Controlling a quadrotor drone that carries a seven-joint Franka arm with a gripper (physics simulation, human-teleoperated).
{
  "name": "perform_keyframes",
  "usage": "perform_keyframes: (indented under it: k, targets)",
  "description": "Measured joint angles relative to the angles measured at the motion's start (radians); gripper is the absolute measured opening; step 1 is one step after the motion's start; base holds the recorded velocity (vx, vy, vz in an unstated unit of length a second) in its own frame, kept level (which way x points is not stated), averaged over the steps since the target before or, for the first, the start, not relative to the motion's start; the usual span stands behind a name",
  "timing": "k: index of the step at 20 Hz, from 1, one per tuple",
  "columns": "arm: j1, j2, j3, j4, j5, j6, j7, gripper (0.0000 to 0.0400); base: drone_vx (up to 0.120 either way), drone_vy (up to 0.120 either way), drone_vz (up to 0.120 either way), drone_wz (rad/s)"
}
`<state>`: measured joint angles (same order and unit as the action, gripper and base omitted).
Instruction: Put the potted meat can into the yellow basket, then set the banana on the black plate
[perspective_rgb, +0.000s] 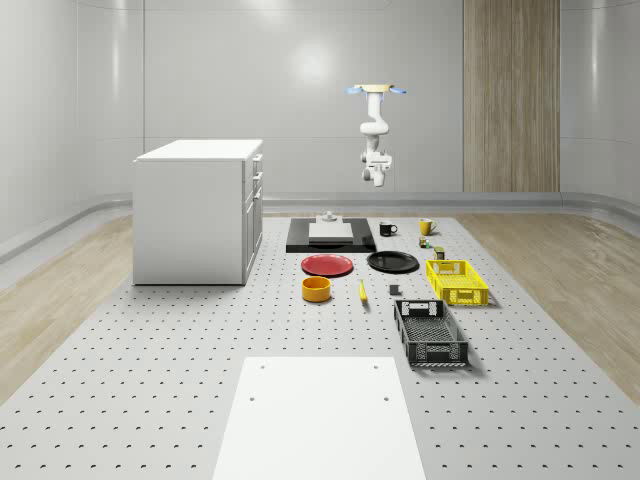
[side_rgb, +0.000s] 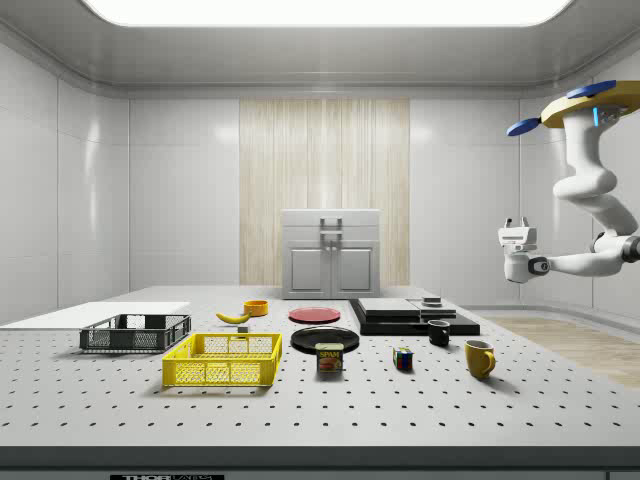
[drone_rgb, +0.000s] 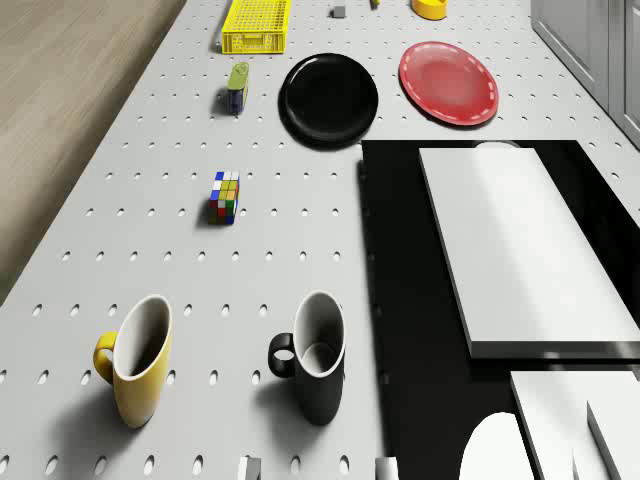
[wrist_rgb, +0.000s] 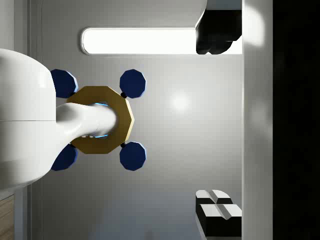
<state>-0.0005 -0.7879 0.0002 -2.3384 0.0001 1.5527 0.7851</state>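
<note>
Banana (side_rgb: 233, 317) — plain from the side.

Lighting is bright and even throughout, supplied by a long ceiling light panel (side_rgb: 330, 10), which also appears in the wrist view as a glowing strip. Soft reflected glare marks the glossy far wall (perspective_rgb: 310, 65). Shadows on the worktop (perspective_rgb: 180, 340) are short and soft, pooling just beside the yellow mug (drone_rgb: 138, 368) and black mug (drone_rgb: 315, 365). No blur or edge distortion is evident.
</note>
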Motion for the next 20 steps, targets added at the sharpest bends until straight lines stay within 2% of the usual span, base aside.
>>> perform_keyframes:
  k: [6,10,15,20]
  targets:
    - [-0.003,0.025,0.001,0.128,0.001,-0.098,-0.002,0.0400,0.000,0.007,0.000,0.000]
    - [-0.004,0.053,0.002,0.206,0.002,-0.145,-0.002,0.0400,0.040,0.120,0.000,0.000]
    - [-0.005,0.076,0.003,0.266,0.002,-0.178,-0.002,0.0400,0.120,0.120,0.000,0.000]
    - [-0.006,0.084,0.003,0.289,0.002,-0.189,-0.003,0.0400,0.120,0.120,0.000,0.000]
